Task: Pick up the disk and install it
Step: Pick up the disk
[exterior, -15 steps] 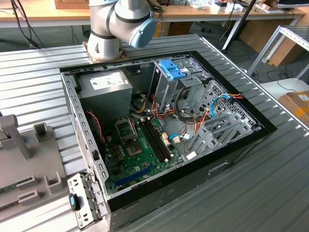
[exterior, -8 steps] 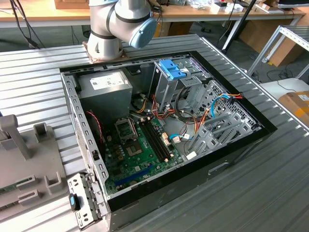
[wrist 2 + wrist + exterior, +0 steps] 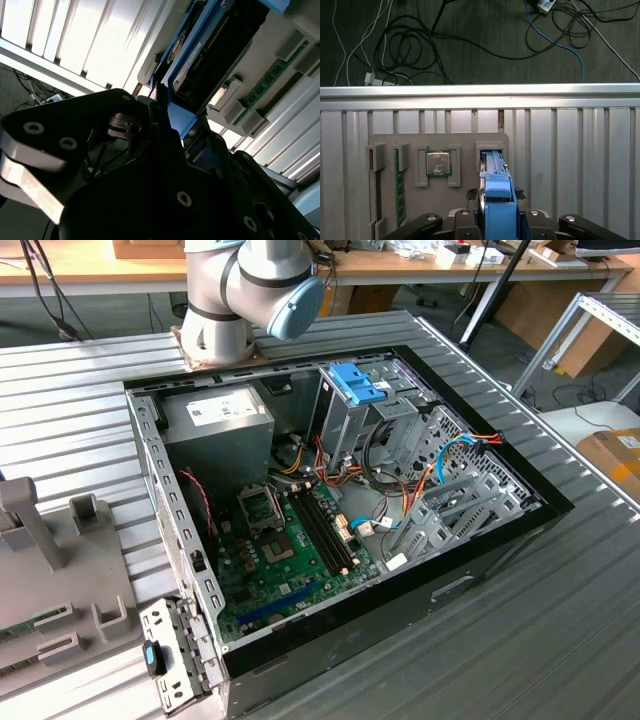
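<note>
Ribbed grey metal is forming the surface (image 3: 90, 390), and dark floor with loose cables (image 3: 470, 40) is showing beyond its edge in the first wrist view. An open computer case (image 3: 480, 570) is lying on its side near the middle of the surface, exposing a green motherboard (image 3: 280, 550), a silver power supply (image 3: 215, 415) and a metal drive cage topped by a blue latch (image 3: 355, 380). Behind the case, the base of the arm (image 3: 240, 290) is rising out of the exterior view.

At the exterior view's left, well apart from the case opening, a grey holder plate (image 3: 60, 580) is resting on the surface. Both wrist views are looking at this plate (image 3: 465, 135). The disk (image 3: 492, 162) is standing on edge in one of the plate's slots, its light blue carrier frame facing the camera in the first wrist view and its dark body (image 3: 220, 45) showing in the second wrist view.

The pincer (image 3: 498, 195) is sitting over the near end of the disk, with its dark fingers (image 3: 521, 195) pressing against both sides of the blue carrier, so it is clamping the disk while the disk is sitting in its slot. The second wrist view is showing the pincer (image 3: 175, 125) around that same blue end.

Just beside the disk's slot, a square processor chip (image 3: 438, 163) is lying in its own recess, and a green memory stick (image 3: 400, 187) is standing in a narrow slot farther along.
</note>
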Robot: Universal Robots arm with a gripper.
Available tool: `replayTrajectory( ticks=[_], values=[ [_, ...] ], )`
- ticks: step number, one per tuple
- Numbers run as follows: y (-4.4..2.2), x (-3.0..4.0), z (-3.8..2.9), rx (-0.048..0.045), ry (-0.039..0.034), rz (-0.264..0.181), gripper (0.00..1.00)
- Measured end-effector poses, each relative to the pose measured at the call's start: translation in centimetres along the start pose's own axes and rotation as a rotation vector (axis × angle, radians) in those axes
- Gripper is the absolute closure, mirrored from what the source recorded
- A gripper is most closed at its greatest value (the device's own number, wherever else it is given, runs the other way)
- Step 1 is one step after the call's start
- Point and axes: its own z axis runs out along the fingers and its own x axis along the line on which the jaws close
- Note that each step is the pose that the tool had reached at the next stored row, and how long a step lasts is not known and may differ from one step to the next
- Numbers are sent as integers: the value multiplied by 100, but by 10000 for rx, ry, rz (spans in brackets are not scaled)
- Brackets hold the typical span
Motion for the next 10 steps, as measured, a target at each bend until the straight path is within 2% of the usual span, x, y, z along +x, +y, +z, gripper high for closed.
replayTrajectory(
  ticks=[10],
  values=[
    [0,0,-11,-2,1,0,63]
  ],
)
